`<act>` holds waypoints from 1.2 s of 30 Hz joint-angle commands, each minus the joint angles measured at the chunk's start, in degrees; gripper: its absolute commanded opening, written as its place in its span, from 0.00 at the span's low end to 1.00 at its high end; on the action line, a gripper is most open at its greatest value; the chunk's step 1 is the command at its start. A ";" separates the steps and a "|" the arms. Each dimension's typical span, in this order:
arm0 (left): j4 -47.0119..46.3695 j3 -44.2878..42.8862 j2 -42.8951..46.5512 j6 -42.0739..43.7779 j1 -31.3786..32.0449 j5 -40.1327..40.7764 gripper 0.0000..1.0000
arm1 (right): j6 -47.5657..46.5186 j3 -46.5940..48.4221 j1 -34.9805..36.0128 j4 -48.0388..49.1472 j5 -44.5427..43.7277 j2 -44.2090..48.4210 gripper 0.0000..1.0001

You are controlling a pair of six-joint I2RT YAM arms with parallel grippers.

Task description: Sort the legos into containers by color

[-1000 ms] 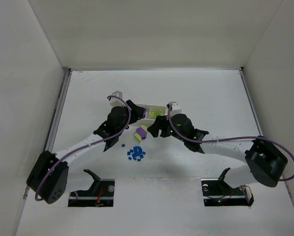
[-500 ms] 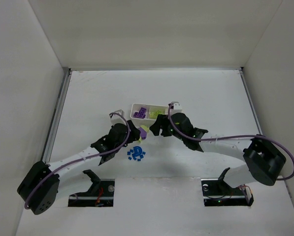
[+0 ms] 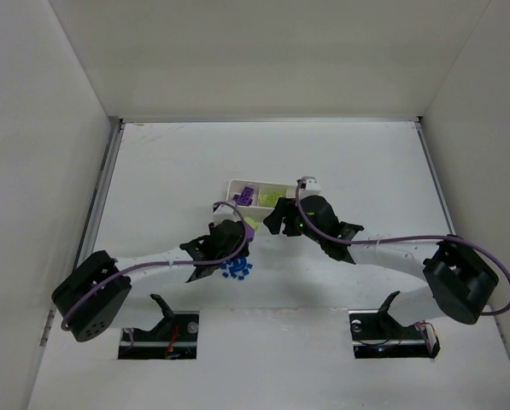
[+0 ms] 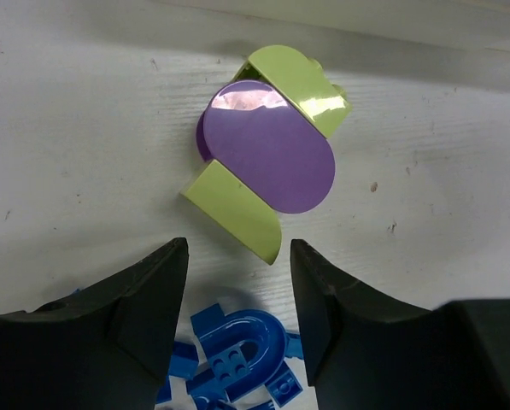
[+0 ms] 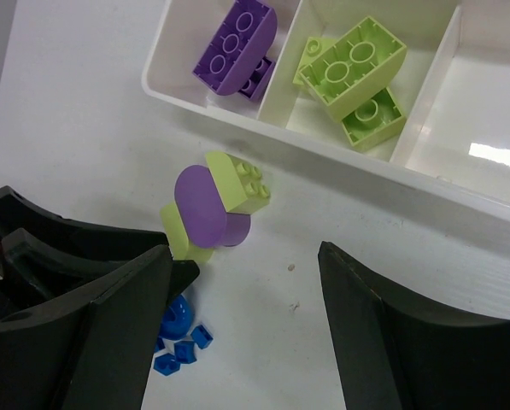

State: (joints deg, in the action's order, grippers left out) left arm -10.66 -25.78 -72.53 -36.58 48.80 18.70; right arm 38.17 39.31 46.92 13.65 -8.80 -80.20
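A stuck cluster of one purple and two yellow-green legos (image 4: 263, 158) lies on the table just ahead of my left gripper (image 4: 237, 256), which is open and empty. The cluster also shows in the right wrist view (image 5: 210, 205) and the top view (image 3: 249, 225). Tiny blue pieces (image 4: 237, 359) lie under the left fingers (image 4: 143, 299). My right gripper (image 5: 244, 252) is open and empty above the table right of the cluster. The white tray (image 5: 323, 149) holds two purple bricks (image 5: 236, 41) in its left compartment and yellow-green bricks (image 5: 357, 73) in the middle one.
The tray's right compartment (image 5: 485, 111) holds nothing. In the top view the tray (image 3: 231, 190) sits mid-table behind both grippers, and the blue pile (image 3: 236, 269) lies near the left gripper (image 3: 236, 243). White walls enclose the table.
My left arm has swung away from the tray, nearer, and now hangs over the blue pile behind the cluster. The right arm has barely moved.
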 commanded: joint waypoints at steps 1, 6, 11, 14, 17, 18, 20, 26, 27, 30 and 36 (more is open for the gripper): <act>-1.03 -3.22 -0.59 1.95 0.64 3.10 0.46 | -0.29 0.50 0.24 2.43 -0.43 0.31 0.75; -1.47 -4.10 -2.26 2.91 0.73 3.19 0.38 | -0.21 0.33 0.24 3.57 0.53 -0.04 0.75; -1.47 -4.80 -4.37 3.27 0.82 3.27 0.28 | -0.12 0.07 0.24 3.93 0.89 0.22 0.75; -1.21 -4.81 -4.46 3.35 0.99 4.06 0.25 | -0.12 0.07 0.24 3.93 0.98 0.40 0.75; -0.42 -4.63 -4.11 3.53 1.34 4.59 0.18 | -0.20 0.06 0.24 3.93 1.06 0.14 0.75; -0.16 -4.54 -3.93 3.53 1.43 4.77 0.16 | -0.12 0.15 0.24 3.93 1.15 -0.04 0.75; 0.63 -4.28 -3.41 3.44 1.69 5.20 0.12 | -0.12 0.24 0.24 4.02 1.33 -0.48 0.75; 2.92 -3.22 0.63 3.18 2.92 7.84 0.07 | 0.50 0.24 0.24 4.72 1.41 -1.45 0.77; 3.27 -3.05 1.68 3.09 3.10 8.02 0.07 | 0.67 0.15 0.24 4.89 1.50 -1.45 0.78; 4.06 -2.79 4.84 3.00 3.54 8.37 0.07 | 1.64 -0.11 0.24 5.77 2.46 -1.36 0.80; 5.82 -2.35 11.09 2.48 4.33 8.37 0.06 | 6.20 -1.77 -0.81 9.72 5.27 -1.53 0.88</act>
State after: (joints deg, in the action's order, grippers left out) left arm -5.89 -28.62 -64.49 -33.89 52.49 25.56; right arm 41.10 38.72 46.81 17.69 -5.80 -81.43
